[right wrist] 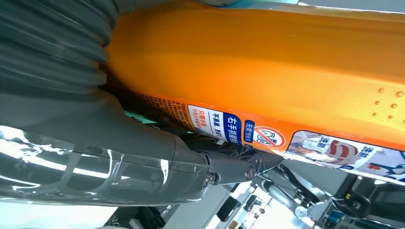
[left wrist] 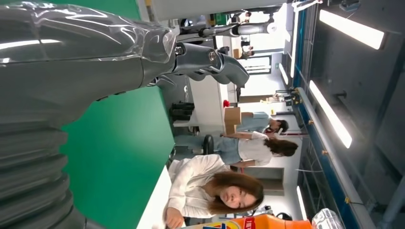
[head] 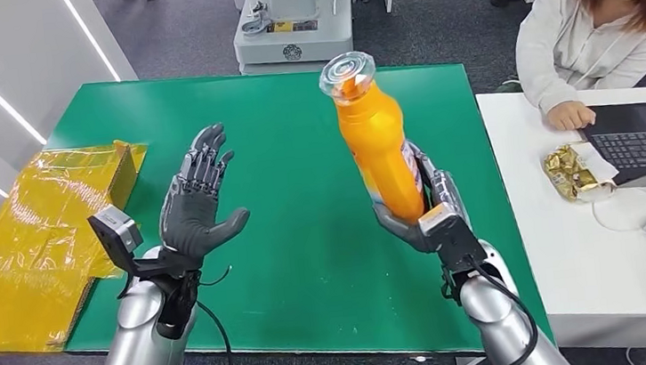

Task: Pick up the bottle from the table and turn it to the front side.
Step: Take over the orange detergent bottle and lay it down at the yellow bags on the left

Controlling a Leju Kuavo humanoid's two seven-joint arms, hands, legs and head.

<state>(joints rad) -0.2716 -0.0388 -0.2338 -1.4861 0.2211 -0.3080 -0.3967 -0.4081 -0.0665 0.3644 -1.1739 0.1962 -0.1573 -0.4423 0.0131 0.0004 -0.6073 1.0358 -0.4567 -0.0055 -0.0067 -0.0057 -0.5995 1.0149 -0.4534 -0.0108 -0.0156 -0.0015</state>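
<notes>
Head view: the right hand (head: 421, 213) grasps an orange plastic bottle with a clear cap (head: 375, 142), lifted upright above the green bench (head: 307, 238). The left hand (head: 198, 199) hovers released, fingers spread. Crumpled yellow plastic sheeting (head: 39, 237) lies at the bench's left edge; a person (head: 595, 27) sits at a white desk (head: 558, 249) alongside.

Orange bottle (head: 379, 146) with clear cap; green table (head: 307, 238); yellow bag (head: 39, 237)

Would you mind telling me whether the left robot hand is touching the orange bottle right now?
Apart. In the head view the left robot hand is raised with fingers spread, and green table shows between it and the orange bottle, held by the right robot hand.
</notes>
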